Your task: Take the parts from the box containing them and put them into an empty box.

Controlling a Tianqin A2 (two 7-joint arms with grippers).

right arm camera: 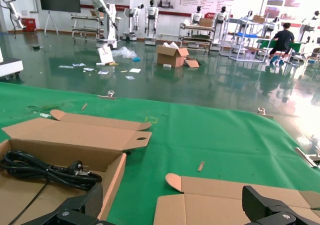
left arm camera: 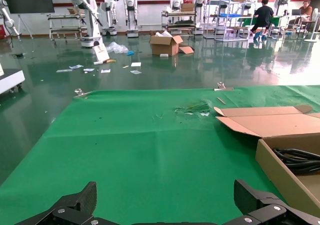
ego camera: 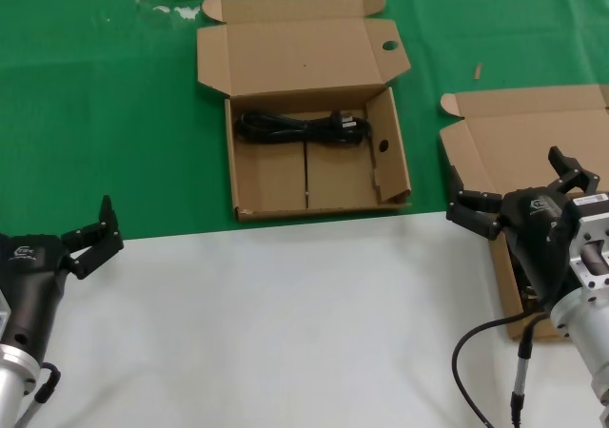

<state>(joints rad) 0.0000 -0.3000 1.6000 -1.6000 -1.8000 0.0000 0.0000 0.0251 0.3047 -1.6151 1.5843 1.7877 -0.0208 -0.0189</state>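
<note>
One coiled power cord (ego camera: 303,126) lies in the box with round holes (ego camera: 319,176), along its far wall. Its long axis runs from 9 to 3 o'clock, with the plug toward 3 o'clock. The right gripper (ego camera: 519,192) hangs over the plain box (ego camera: 533,143) at 3 o'clock, jaws wide apart. The left gripper (ego camera: 92,238) waits at 8 o'clock, jaws also apart.
</note>
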